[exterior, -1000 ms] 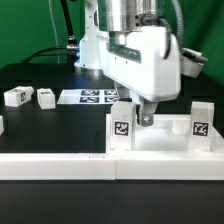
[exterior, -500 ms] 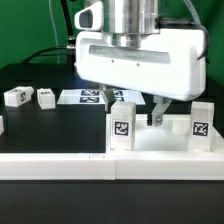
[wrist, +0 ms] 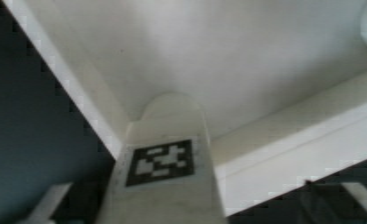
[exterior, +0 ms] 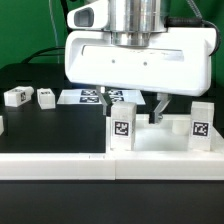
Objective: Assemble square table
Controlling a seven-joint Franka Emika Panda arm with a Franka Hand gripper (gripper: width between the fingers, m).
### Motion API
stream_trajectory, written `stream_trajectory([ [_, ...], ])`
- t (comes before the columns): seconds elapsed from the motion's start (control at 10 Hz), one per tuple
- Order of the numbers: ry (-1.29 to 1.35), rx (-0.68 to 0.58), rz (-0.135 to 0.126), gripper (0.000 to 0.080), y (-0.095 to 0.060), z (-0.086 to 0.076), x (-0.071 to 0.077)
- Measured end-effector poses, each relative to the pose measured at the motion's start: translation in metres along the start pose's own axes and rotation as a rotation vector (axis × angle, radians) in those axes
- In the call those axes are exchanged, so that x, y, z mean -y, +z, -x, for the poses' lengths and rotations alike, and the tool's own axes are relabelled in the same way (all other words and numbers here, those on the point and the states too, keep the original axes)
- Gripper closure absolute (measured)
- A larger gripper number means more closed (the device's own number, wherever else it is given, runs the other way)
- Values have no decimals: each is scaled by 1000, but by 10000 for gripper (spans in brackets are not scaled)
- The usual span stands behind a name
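The white square tabletop (exterior: 165, 137) lies near the front of the black table, shown up close in the wrist view (wrist: 251, 60). An upright white leg (exterior: 121, 128) with a black tag stands at its corner on the exterior view's left. Another tagged leg (exterior: 201, 125) stands at the corner on the exterior view's right. My gripper (exterior: 143, 108) hangs straight down over the tabletop beside the first leg. In the wrist view that leg (wrist: 162, 150) rises between the gripper's (wrist: 196, 203) two fingers, with a gap on each side. The jaws are open and hold nothing.
Two loose white tagged legs (exterior: 17, 96) (exterior: 45, 97) lie on the black table at the exterior view's left. The marker board (exterior: 95, 97) lies to the right of them. A long white rail (exterior: 100, 167) runs along the front edge.
The gripper has turned about its vertical axis, so its broad face now faces the camera. Its fingers have drawn closer together.
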State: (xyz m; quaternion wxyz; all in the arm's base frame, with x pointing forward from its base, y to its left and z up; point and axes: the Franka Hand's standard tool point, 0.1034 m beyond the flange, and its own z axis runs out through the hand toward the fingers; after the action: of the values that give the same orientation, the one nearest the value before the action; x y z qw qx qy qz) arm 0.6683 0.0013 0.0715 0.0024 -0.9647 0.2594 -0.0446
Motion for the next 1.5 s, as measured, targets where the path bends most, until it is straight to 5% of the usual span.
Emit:
stream_trajectory([
  [0.1,67,0,4,390,0,-2,-4],
  [0.2,133,0,4,511,1,-1,-4],
  [0.6,494,5,-6,511,1,-3,-7],
  [0.9,911,95,-81,511,0,-7,-14],
  [1.5,1421,146,-64,511,3,-5,-4],
])
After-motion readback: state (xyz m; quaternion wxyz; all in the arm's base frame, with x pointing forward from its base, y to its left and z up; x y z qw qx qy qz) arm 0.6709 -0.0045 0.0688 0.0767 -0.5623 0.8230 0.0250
